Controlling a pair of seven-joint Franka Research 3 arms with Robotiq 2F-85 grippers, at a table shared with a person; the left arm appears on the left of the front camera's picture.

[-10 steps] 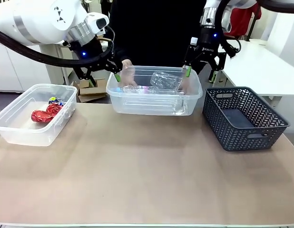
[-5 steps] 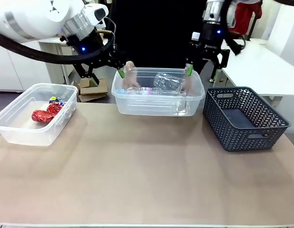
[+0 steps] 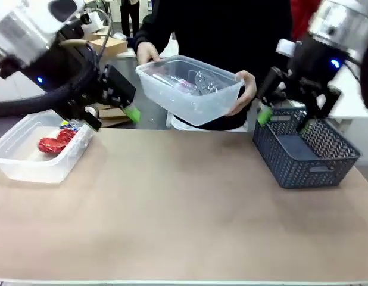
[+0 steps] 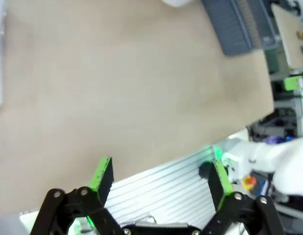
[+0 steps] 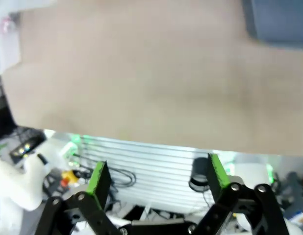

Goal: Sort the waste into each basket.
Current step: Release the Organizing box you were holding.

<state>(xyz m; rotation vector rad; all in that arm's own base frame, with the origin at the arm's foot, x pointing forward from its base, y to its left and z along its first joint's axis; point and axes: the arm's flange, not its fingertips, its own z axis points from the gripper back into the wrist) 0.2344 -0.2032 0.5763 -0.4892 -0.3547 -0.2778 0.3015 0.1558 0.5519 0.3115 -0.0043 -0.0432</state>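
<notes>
**Inspector:** The waste first. Where is it, taken from each pincer outward?

**Onlooker:** The left gripper (image 3: 109, 104) stands with its jaws spread wide and nothing between them; its own camera (image 4: 159, 176) shows bare table (image 4: 117, 83) past the green pads. Just beside it, on its outer side and lower, sits a clear tub (image 3: 35, 158) holding red wrappers (image 3: 53, 143) and a small coloured packet (image 3: 69, 126). The right gripper (image 3: 285, 107) is likewise fully open and empty, hanging over the far rim of the slate-blue basket (image 3: 309, 161), which looks empty. Between the two grippers, raised off the table, the person's hands (image 3: 246, 89) hold a second clear tub (image 3: 190, 89), tilted, with clear plastic bottles (image 3: 199, 82) inside.

**Inspector:** Step in hand?

**Onlooker:** I judge the sorting done or nearly so: nothing loose lies on the table, and the person has the bottle tub.

**Inspector:** Next move?

**Onlooker:** Likely only keeping both arms off the lifted tub.

**Inspector:** Arm pose?

**Onlooker:** Both wrists are pitched back, fingers pointing down toward the robot's own table edge, each arm well to its own side.
</notes>
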